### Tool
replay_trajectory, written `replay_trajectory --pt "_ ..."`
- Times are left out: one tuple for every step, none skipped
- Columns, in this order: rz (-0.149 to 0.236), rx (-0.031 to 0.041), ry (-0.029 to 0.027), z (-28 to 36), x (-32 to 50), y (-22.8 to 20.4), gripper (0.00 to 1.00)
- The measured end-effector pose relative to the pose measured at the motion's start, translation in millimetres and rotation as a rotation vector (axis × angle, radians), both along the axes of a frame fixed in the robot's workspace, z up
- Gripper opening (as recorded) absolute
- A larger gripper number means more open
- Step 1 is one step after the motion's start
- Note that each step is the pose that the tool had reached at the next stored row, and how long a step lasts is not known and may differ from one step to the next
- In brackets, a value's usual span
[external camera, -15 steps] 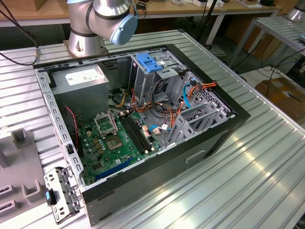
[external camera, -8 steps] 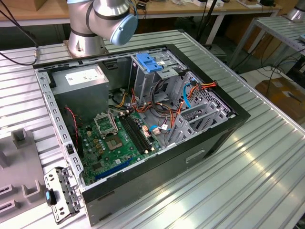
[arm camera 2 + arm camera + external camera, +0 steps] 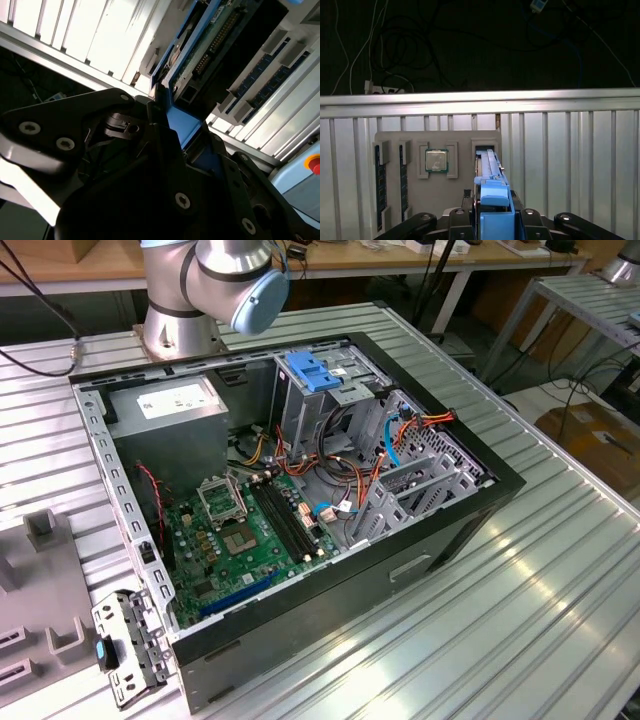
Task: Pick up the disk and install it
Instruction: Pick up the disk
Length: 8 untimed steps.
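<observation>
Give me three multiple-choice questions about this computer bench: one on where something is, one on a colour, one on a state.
1. The processor chip sits:
A in the grey tray
B inside the computer
C on bare metal slats

2. The motherboard is:
A red
B green
C white

3. The tool is:
A open over a cable
B holding a screwdriver
C shut on the disk

Answers:
1. A: the first wrist view shows the processor chip in a pocket of the grey tray.
2. B: the exterior view shows a green motherboard.
3. C: the disk's blue rail fills the tool's gap in both wrist views.
</observation>
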State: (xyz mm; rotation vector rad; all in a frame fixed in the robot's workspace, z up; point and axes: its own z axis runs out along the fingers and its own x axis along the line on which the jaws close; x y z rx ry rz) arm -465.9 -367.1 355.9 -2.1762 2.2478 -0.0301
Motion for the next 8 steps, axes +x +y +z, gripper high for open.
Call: replay_trajectory --pt "0.000 0.0000 0.0000 0.5 0.0 0.0 0.37" --pt "0.000 0.0000 0.0000 1.8 0.0 0.0 0.37" --pt "0.000 -0.0001 0.0001 2.6 0.0 0.0 0.37" --pt "0.000 0.0000 0.0001 3.1 0.0 0.0 0.37" --pt "0.000 0.0000 0.0001 3.9 0.0 0.0 0.37" --pt "0.000 -0.0001 0.0000 4.4 0.0 0.0 0.37" --pt "0.000 -0.0001 0.0001 4.9 0.0 0.0 0.37" --pt "0.000 0.0000 0.0000 5.6 0.0 0.0 0.37"
